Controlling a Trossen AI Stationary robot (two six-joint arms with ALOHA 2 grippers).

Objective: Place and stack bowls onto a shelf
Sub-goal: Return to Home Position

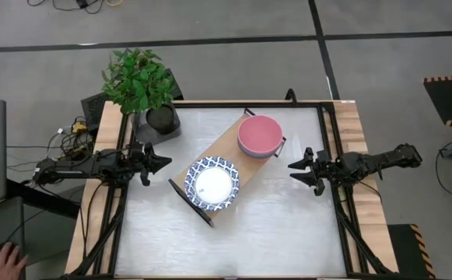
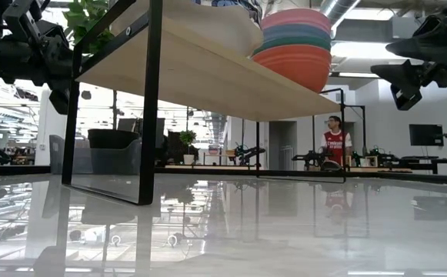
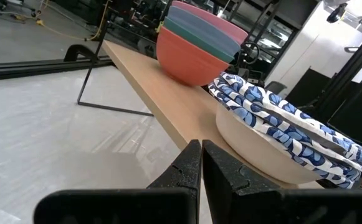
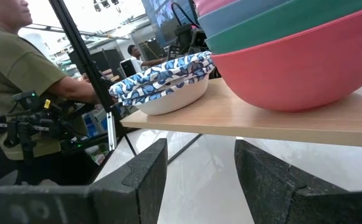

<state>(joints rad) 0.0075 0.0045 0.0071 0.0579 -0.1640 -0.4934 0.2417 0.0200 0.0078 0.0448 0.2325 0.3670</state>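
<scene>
The shelf point(image 1: 227, 148), a light-wood board on a thin black frame, stands slantwise on the table's middle. On it rest two stacks of bowls: white ones with blue-patterned rims point(image 1: 212, 183) at its near left end, and plain ones, pink on top point(image 1: 259, 135), at its far right end. In the left wrist view the plain stack point(image 3: 196, 46) has a red bowl at the bottom. My left gripper point(image 1: 162, 162) is shut at the table's left edge. My right gripper point(image 1: 297, 172) stands open at the right edge. Both point level toward the shelf, apart from it.
A potted plant point(image 1: 144, 85) in a dark pot stands at the table's far left corner. Cables point(image 1: 74, 132) lie off the left edge. A person's hand point(image 1: 4, 260) shows at the near left, off the table. People stand in the room beyond point(image 2: 335, 142).
</scene>
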